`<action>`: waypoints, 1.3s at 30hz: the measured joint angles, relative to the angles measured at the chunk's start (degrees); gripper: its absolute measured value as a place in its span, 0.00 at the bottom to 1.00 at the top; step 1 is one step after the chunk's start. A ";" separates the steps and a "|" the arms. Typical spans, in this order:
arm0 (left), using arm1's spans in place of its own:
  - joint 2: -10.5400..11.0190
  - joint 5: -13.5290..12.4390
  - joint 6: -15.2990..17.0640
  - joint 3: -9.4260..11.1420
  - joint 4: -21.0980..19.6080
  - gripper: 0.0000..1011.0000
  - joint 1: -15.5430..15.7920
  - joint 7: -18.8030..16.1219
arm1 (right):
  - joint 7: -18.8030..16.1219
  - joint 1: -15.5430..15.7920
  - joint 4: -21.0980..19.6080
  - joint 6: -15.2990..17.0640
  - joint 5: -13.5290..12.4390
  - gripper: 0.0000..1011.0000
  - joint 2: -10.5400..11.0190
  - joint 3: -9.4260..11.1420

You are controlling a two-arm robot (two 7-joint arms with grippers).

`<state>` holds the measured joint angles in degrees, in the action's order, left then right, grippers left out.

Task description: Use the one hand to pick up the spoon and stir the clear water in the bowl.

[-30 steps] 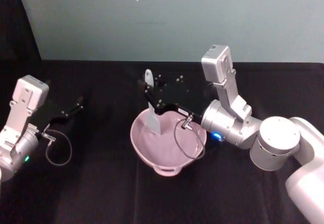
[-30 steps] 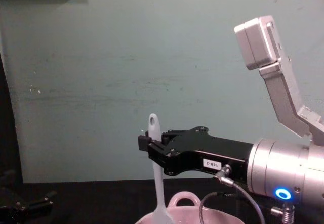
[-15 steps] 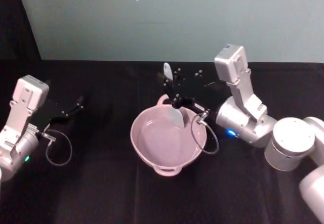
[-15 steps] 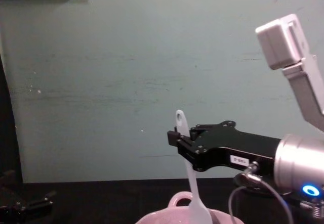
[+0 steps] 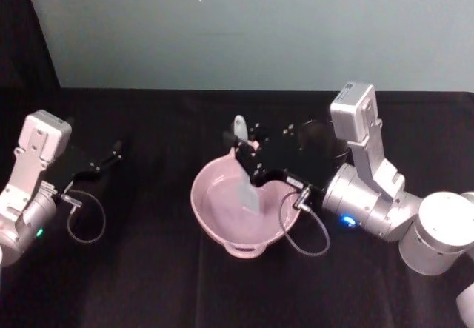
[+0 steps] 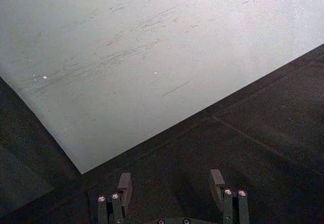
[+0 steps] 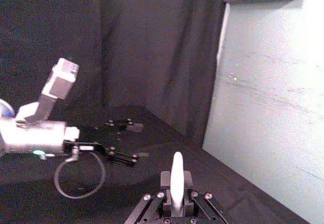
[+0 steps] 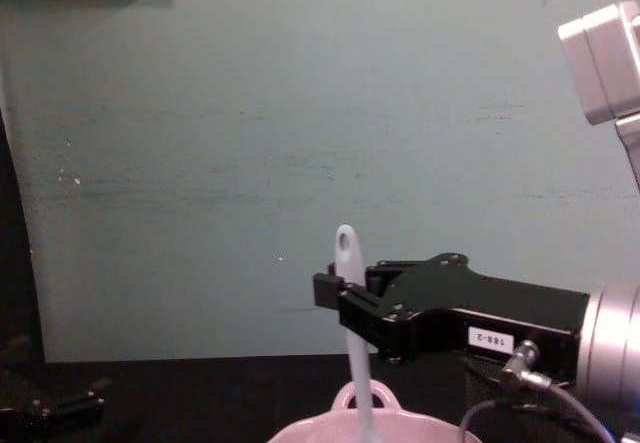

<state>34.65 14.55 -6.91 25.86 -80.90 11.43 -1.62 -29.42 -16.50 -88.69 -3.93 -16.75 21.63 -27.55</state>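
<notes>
The pale pink bowl stands mid-table on the black cloth, with clear water in it. The white spoon stands nearly upright, its blade down inside the bowl and its holed handle end pointing up. My right gripper reaches in from the right above the bowl's far rim and is shut on the spoon's handle. The chest view shows the spoon held in the right gripper over the bowl. In the right wrist view the spoon rises between the fingers. My left gripper is parked at the far left, open.
A teal wall runs close behind the table's far edge. A dark curtain hangs to the left. Grey cable loops hang by each wrist. Bare black cloth lies in front of the bowl and between it and the left arm.
The right gripper has swept the spoon around inside the bowl: from the left side, to the far right, now back toward the middle. The left arm has not moved.
</notes>
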 joint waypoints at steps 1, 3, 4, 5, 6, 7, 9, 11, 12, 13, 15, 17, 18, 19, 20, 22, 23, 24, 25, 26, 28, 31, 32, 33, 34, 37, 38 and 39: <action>0.00 0.00 0.00 0.00 0.00 1.00 0.00 0.00 | -0.26 0.18 -0.31 0.10 -0.33 0.13 -0.06 -0.24; 0.00 0.00 0.00 0.00 0.00 1.00 0.00 0.00 | -0.44 0.26 -0.47 0.25 -0.66 0.13 -0.23 -0.59; 0.00 0.00 0.00 0.00 0.00 1.00 0.00 0.00 | -0.65 0.24 -0.48 0.37 -0.96 0.13 -0.51 -0.94; 0.00 0.00 0.00 0.00 0.00 1.00 0.00 0.00 | -0.75 0.18 -0.43 0.42 -1.06 0.13 -0.68 -1.14; 0.00 0.00 0.00 0.00 0.00 1.00 0.00 0.00 | -0.83 -0.03 -0.16 0.50 -1.27 0.13 -1.08 -1.54; 0.00 0.00 0.00 0.00 0.00 1.00 0.00 0.00 | -0.86 -0.19 0.08 0.51 -1.35 0.13 -1.32 -1.73; 0.00 0.00 0.00 0.00 0.00 1.00 0.00 0.00 | -0.95 -0.84 1.23 0.46 -1.52 0.13 -2.18 -2.24; 0.00 0.00 0.00 0.00 0.00 1.00 0.00 0.00 | -0.94 -1.63 2.77 -0.04 -1.61 0.13 -3.17 -2.69; 0.00 0.00 0.00 0.00 0.00 1.00 0.00 0.00 | -0.92 -1.89 3.39 -0.27 -1.61 0.13 -3.51 -2.80; 0.00 0.00 0.00 0.00 0.00 1.00 0.00 0.00 | -0.84 -2.14 4.00 -0.51 -1.61 0.13 -3.88 -2.89; 0.00 0.00 0.00 0.00 0.00 1.00 0.00 0.00 | -0.39 -2.89 5.87 -1.37 -1.50 0.13 -4.88 -2.98; 0.00 0.00 0.00 0.00 0.00 1.00 0.00 0.00 | 0.03 -3.37 7.07 -2.10 -1.38 0.13 -5.56 -2.97; 0.00 0.00 0.00 0.00 0.00 1.00 0.00 0.00 | 0.28 -3.59 7.77 -2.52 -1.27 0.13 -5.92 -2.92; 0.00 0.00 0.00 0.00 0.00 1.00 0.00 0.00 | 0.88 -4.01 8.98 -3.30 -0.96 0.13 -6.58 -2.75; 0.00 0.00 0.00 0.00 0.00 1.00 0.00 0.00 | 1.16 -4.26 9.58 -3.68 -0.80 0.13 -6.94 -2.62; 0.00 0.00 0.00 0.00 0.00 1.00 0.00 0.00 | 2.16 -4.79 11.10 -4.73 -0.07 0.13 -7.76 -2.26; 0.00 0.00 0.00 0.00 0.00 1.00 0.00 0.00 | 2.40 -4.92 11.48 -4.95 0.12 0.13 -7.94 -2.15; 0.00 0.00 0.00 0.00 0.00 1.00 0.00 0.00 | 2.75 -5.06 11.83 -5.19 0.39 0.13 -8.12 -2.03; 0.00 0.00 0.00 0.00 0.00 1.00 0.00 0.00 | 3.29 -5.23 12.42 -5.56 0.92 0.13 -8.44 -1.77; 0.00 0.00 0.00 0.00 0.00 1.00 0.00 0.00 | 3.55 -5.28 12.62 -5.72 1.22 0.13 -8.56 -1.64; 0.00 0.00 0.00 0.00 0.00 1.00 0.00 0.00 | 4.10 -5.31 12.85 -5.95 1.78 0.13 -8.71 -1.34; 0.00 0.00 0.00 0.00 0.00 1.00 0.00 0.00 | 5.40 -5.04 12.96 -6.23 3.15 0.13 -8.73 -0.52; 0.00 0.00 0.00 0.00 0.00 1.00 0.00 0.00 | 5.68 -4.91 12.89 -6.23 3.49 0.13 -8.68 -0.34; 0.00 0.00 0.00 0.00 0.00 1.00 0.00 0.00 | 5.95 -4.76 12.76 -6.23 3.78 0.13 -8.63 -0.18; 0.00 0.00 0.00 0.00 0.00 1.00 0.00 0.00 | 6.37 -4.43 12.43 -6.23 4.27 0.13 -8.42 0.17; 0.00 0.00 0.00 0.00 0.00 1.00 0.00 0.00 | 6.84 -3.57 11.31 -6.18 4.92 0.13 -7.78 1.01; 0.00 0.00 0.00 0.00 0.00 1.00 0.00 0.00 | 6.86 -3.33 10.93 -6.13 4.97 0.13 -7.60 1.23; 0.00 0.00 0.00 0.00 0.00 1.00 0.00 0.00 | 6.84 -3.07 10.58 -6.04 4.99 0.13 -7.43 1.44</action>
<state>34.65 14.55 -6.90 25.86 -80.90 11.43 -1.62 -22.58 -19.57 -78.11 -9.97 -11.76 14.20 -26.11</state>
